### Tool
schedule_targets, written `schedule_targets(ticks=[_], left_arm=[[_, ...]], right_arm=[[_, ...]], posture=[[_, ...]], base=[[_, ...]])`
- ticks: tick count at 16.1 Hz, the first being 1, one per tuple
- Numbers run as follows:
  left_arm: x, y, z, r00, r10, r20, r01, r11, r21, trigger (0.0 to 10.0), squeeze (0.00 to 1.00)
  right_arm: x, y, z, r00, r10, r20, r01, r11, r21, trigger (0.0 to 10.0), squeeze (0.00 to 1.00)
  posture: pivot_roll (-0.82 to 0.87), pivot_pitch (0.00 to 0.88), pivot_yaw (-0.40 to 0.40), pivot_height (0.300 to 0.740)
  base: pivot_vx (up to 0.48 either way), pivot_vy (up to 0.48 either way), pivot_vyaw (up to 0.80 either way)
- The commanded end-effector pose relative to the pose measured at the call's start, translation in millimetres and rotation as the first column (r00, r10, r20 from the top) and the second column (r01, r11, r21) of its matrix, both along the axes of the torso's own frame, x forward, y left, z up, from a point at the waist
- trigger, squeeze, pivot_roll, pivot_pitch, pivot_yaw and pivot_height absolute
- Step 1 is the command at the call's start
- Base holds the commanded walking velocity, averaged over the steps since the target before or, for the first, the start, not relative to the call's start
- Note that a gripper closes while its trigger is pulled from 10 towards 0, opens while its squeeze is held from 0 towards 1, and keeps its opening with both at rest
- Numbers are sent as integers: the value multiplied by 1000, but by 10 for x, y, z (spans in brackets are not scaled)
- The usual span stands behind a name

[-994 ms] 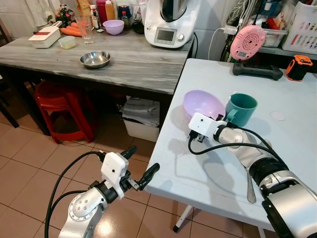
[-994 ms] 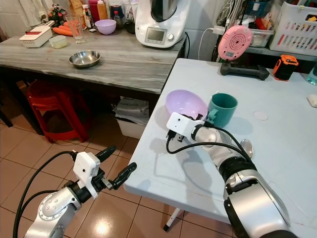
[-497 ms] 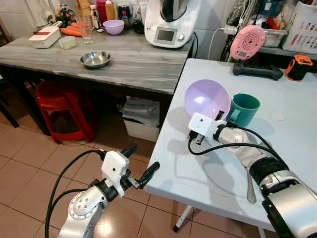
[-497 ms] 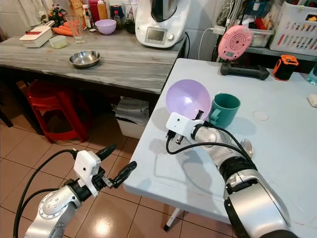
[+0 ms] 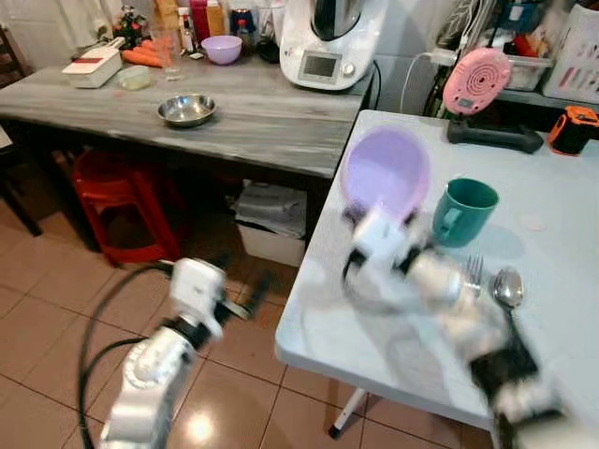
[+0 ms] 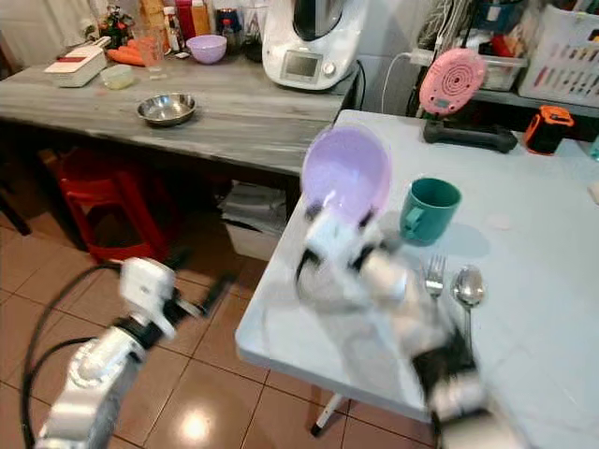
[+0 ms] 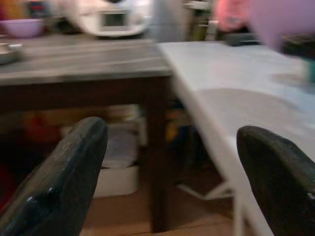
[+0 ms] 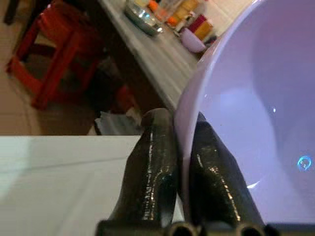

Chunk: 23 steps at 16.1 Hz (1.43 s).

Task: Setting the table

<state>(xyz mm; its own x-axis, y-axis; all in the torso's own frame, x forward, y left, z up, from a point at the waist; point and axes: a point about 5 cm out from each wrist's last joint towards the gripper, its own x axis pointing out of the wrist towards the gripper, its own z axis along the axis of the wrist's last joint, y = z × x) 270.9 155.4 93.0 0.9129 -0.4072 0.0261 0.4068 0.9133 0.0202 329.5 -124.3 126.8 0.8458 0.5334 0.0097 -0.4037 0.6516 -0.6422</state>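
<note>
There were two purple bowls (image 5: 386,171) (image 5: 222,49) and one silver bowl (image 5: 186,109). There was one green cup (image 5: 462,211), one fork (image 5: 471,274) and one spoon (image 5: 508,290). One red stool (image 5: 117,201) stood under the counter.

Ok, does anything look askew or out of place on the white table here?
Only the lilac bowl: it is tipped up on edge, facing the camera, because the right gripper is pinching its rim. The mug stands upright, and the fork and spoon lie side by side. Nothing looks spilled.

Red stool (image 5: 122,192) under grey counter (image 5: 262,117), white kitchen machine (image 5: 328,42), pink device (image 5: 477,80), orange tool (image 5: 574,129)
</note>
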Motion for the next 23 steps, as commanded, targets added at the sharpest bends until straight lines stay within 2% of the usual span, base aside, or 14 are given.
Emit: schedule_targets(ticks=[1, 3, 4, 5, 6, 7, 8, 11, 14, 23], left_arm=[[43, 57, -3, 999, 49, -12, -49, 999, 14, 10000, 0], [158, 141, -19, 989, 135, -52, -134, 991, 18, 10000, 0], [217, 175, -15, 985, 155, -69, -155, 988, 7, 10000, 0], [234, 185, -7, 985, 156, -67, -156, 988, 5, 10000, 0], [269, 193, 22, 987, 154, -47, -153, 988, 14, 10000, 0], [295, 199, 43, 987, 155, -34, -155, 988, 17, 10000, 0], [302, 203, 54, 987, 156, -28, -155, 988, 18, 10000, 0], [244, 128, 7, 992, 122, -32, -121, 992, 17, 10000, 0], [220, 96, -17, 993, 113, -35, -112, 994, 11, 10000, 0], [242, 100, -1, 994, 105, -26, -104, 994, 16, 10000, 0]], right_arm=[[21, 14, 252, 995, -19, 94, 14, 998, 60, 0, 0], [-138, 6, 339, 989, -64, 135, 43, 987, 155, 0, 0], [-259, -8, 379, 984, -99, 146, 67, 975, 212, 1725, 0], [-302, -14, 386, 983, -112, 148, 76, 970, 232, 1725, 0], [-400, -2, 357, 982, -137, 127, 99, 959, 265, 10000, 0], [-494, 14, 303, 981, -174, 91, 139, 944, 300, 10000, 0], [-575, 33, 254, 979, -187, 78, 156, 943, 292, 10000, 0], [-711, 95, 174, 986, -165, 16, 153, 943, 294, 10000, 0], [-695, 65, 197, 984, -176, 4, 167, 940, 298, 10000, 0], [-715, 121, 203, 985, -170, -15, 166, 935, 313, 10000, 0]], posture=[[-4, 0, 23, 740], [-23, 0, 39, 740], [-31, 0, 46, 740], [-34, 0, 47, 740], [-36, 0, 50, 740], [-39, 0, 50, 740], [-37, 0, 50, 740], [-37, 0, 47, 740], [-31, 0, 44, 740], [-31, 0, 51, 740]], base=[[0, 0, 0], [0, 0, 0], [0, 0, 0], [0, 0, 0], [0, 0, 0], [0, 0, 0], [0, 0, 0], [0, 0, -533], [0, 184, -800], [0, 310, 0]])
